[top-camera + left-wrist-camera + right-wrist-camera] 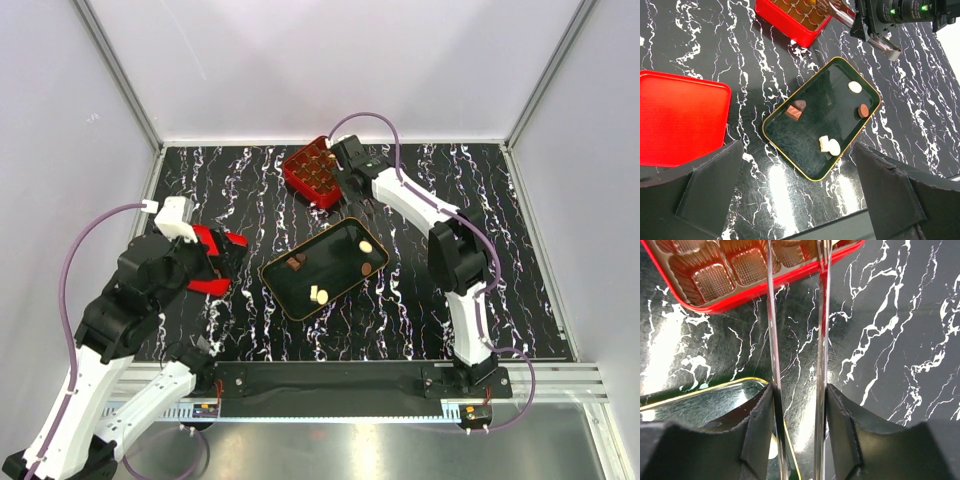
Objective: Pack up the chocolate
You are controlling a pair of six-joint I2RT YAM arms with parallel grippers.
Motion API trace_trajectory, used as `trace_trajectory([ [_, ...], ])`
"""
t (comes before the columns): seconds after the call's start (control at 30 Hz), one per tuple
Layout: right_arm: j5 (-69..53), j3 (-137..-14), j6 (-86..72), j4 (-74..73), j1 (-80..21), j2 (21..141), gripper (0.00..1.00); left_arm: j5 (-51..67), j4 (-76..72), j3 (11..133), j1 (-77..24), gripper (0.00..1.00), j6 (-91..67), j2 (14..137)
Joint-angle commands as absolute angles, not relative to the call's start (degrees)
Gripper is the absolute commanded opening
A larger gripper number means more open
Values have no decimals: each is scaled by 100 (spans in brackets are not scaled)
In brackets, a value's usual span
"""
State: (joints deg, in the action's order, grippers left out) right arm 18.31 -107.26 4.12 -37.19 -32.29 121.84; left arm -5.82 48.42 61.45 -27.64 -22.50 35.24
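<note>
Several chocolate pieces lie in the black gold-rimmed tray (812, 131): two dark ones (796, 110), a brown round one (864, 110), a white oval (855, 87) and two white ones (830, 146). My right gripper (799, 395) is shut on a pair of metal tongs (771, 340). The tong blades reach over the red gridded box (730, 270), and their tips run off the top of the right wrist view. The cells of the box that show there hold nothing but one light-brown piece. My left gripper (797, 185) hangs open above the table to the left of the tray, holding nothing.
A flat red lid (680, 122) lies on the marble table left of the tray, under my left arm. The red box (312, 172) stands at the back, just beyond the tray (335, 262). White walls close in the table at the sides and back.
</note>
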Motion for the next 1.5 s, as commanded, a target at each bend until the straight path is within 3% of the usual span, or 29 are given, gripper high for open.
trace_trajectory([
  [0.0, 1767, -11047, 483, -3472, -3182, 12287, 51, -562, 4553, 6135, -2742, 99, -2215, 3595],
  [0.4, 1610, -11417, 440, -4350, -3234, 11436, 52, -571, 4728, 6311, -2742, 99, -2153, 3542],
  [0.87, 1468, -8421, -193, -4185, -5219, 9028, 52, -606, 4729, 6240, -2742, 99, -2250, 3366],
  [1.1, 819, -7323, -352, -3191, -5738, 8763, 51, -615, 4808, 6302, -2742, 99, -2294, 3366],
  [1.47, 1177, -7330, -272, -2953, -5976, 9378, 51, -668, 4852, 6328, -2742, 99, -2285, 3384],
])
